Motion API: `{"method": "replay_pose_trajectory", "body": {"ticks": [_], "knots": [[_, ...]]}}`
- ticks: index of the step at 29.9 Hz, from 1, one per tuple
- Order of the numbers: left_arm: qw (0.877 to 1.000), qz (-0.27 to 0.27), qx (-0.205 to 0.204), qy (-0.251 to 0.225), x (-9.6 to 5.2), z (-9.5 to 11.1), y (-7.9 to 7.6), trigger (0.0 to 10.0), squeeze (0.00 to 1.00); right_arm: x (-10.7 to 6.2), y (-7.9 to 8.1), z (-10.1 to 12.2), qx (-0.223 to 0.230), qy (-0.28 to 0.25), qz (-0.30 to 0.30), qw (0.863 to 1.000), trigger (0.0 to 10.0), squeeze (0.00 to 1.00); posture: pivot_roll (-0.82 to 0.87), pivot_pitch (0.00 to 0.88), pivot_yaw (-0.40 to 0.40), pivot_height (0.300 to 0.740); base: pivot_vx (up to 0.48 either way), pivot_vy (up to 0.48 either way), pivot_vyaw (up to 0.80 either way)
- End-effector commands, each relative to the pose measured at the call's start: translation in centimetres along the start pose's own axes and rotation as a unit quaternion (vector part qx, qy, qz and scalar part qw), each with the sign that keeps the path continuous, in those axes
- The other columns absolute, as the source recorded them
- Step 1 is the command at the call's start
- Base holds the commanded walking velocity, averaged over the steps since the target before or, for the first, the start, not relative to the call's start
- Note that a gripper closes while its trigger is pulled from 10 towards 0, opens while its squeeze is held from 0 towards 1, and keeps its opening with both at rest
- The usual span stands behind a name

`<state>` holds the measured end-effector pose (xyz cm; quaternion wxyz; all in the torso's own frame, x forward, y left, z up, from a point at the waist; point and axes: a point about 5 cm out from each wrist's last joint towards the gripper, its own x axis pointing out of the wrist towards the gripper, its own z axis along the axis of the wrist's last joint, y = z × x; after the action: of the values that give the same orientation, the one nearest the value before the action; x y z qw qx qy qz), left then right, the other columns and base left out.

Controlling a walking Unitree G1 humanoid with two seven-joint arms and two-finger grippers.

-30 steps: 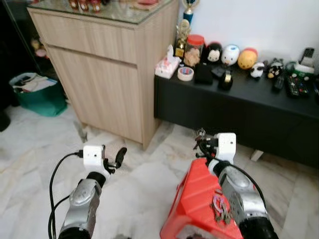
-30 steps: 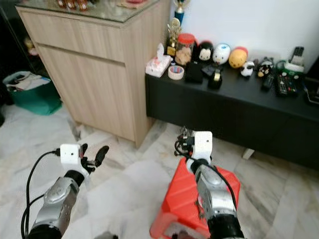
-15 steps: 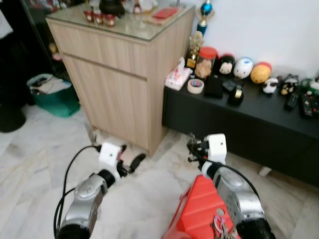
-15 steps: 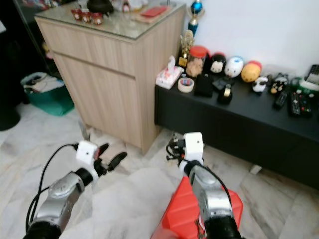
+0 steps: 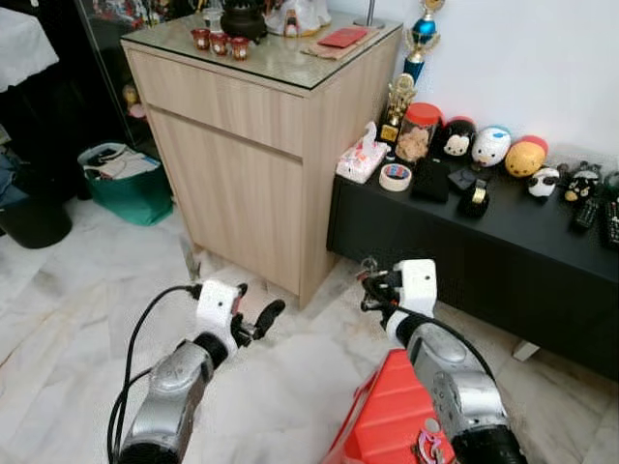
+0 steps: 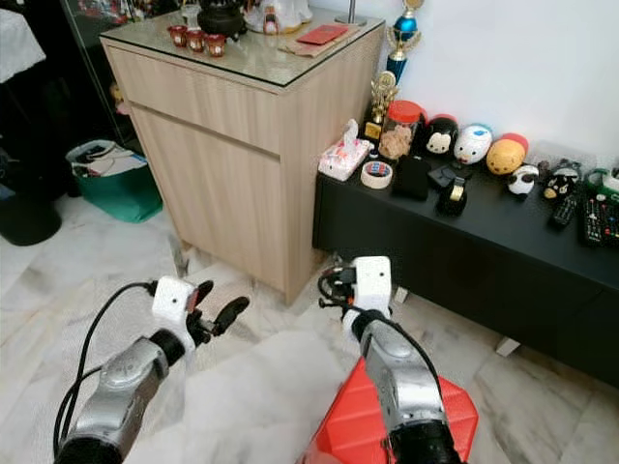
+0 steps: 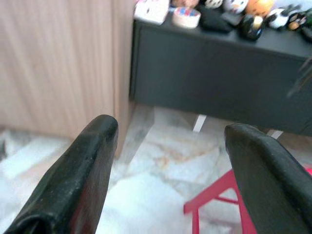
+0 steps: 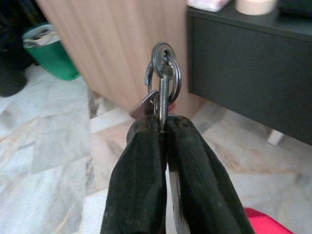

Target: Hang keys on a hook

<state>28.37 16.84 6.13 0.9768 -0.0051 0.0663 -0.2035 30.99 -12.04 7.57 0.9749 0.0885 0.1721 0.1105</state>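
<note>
A bunch of keys point(image 8: 163, 83) on a metal ring sticks out past the tips of my right gripper point(image 8: 163, 124), which is shut on it. In the left eye view that gripper point(image 5: 372, 287) is held out in front of me, above the marble floor and short of the low black bench point(image 5: 503, 246). My left gripper point(image 5: 259, 316) is open with nothing between its fingers point(image 7: 92, 161), held out lower on the left and pointing toward the wooden cabinet point(image 5: 251, 164).
A red plastic stool point(image 5: 387, 425) stands under my right arm, with another small key bunch point(image 5: 430, 449) lying on it. Toys, a tape roll and a jar line the bench top. A green bin point(image 5: 121, 184) sits at the left by the cabinet.
The whole picture has shifted down, so the camera has lifted and more of the cabinet top shows. Both arms have moved up a little; the right gripper still holds the keys.
</note>
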Motion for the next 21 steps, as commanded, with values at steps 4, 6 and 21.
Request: {"method": "replay_pose_trajectory", "body": {"ticks": [4,6,21], "knots": [[1.0,-0.012,0.009,-0.001,-0.7,0.1,-0.4,10.0,0.0,0.0,0.0,-0.9,0.026,0.025,-0.031,0.999,10.0,0.0,0.07,0.0,-0.056,0.724,0.0,0.0,0.0],[1.0,-0.012,0.011,-0.004,-0.8,0.1,-0.5,10.0,0.0,0.0,0.1,-1.1,0.043,0.031,-0.042,0.998,10.0,0.0,0.07,0.0,-0.047,0.724,0.0,0.0,0.0],[1.0,-0.023,0.018,-0.003,-0.4,0.4,-1.3,10.0,0.0,0.2,0.3,-0.9,0.025,0.03,-0.053,0.998,10.0,0.0,0.07,0.0,-0.04,0.724,-0.267,0.0,0.0]]}}
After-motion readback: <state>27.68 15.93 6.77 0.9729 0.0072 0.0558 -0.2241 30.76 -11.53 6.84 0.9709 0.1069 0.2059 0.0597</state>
